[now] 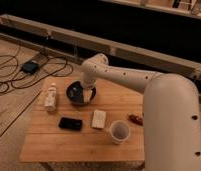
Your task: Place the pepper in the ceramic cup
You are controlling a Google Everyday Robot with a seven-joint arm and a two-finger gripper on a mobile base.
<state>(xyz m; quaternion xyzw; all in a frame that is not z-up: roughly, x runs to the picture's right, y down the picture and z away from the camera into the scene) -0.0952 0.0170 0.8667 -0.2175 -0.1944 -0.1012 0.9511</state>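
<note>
The small dark red pepper (135,119) lies on the wooden table (54,145) near its right edge, partly beside my arm. The pale ceramic cup (120,131) stands upright at the front right of the table, just left of and in front of the pepper. My gripper (86,93) hangs at the back of the table over the wide dark bowl (74,93), well away from the pepper and the cup. My white arm reaches in from the right and hides the table's right side.
A small bottle (51,97) lies at the table's left. A flat black object (70,123) and a white block (98,119) lie in the middle. Cables and a dark box (30,66) are on the floor to the left. A long rail runs behind.
</note>
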